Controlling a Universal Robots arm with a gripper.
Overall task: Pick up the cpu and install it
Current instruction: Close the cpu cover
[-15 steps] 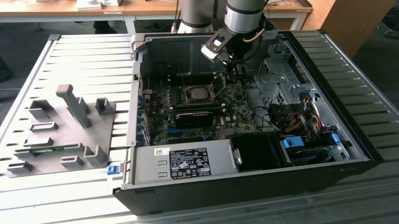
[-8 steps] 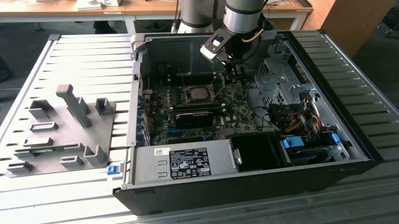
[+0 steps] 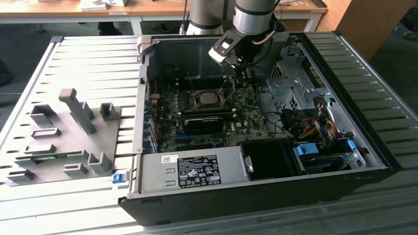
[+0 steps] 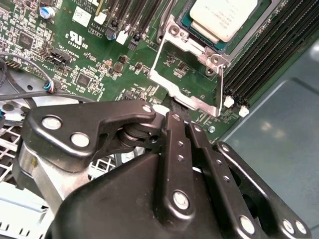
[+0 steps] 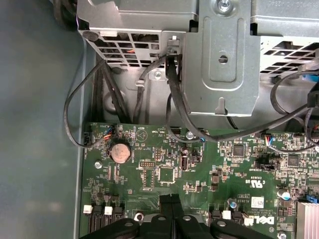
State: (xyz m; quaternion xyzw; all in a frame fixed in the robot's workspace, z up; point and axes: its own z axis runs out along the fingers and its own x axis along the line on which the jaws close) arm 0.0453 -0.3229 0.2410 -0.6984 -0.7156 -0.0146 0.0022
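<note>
While the cpu (image 4: 224,15) lies seated on the green board (image 4: 89,64), its metal frame (image 4: 184,95) swung open, gripper (image 5: 172,200) hovering just beside that frame, fingers (image 5: 165,206) pressed together, holding nothing

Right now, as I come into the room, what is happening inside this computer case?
A robot arm is reaching into the open computer case. Its hand hangs low over the green motherboard, close beside the cpu socket, and its fingers look closed, with nothing seen between them. The cpu already lies in the socket, silvery top up. The socket's metal frame is swung open, not clamped over the chip.
</note>
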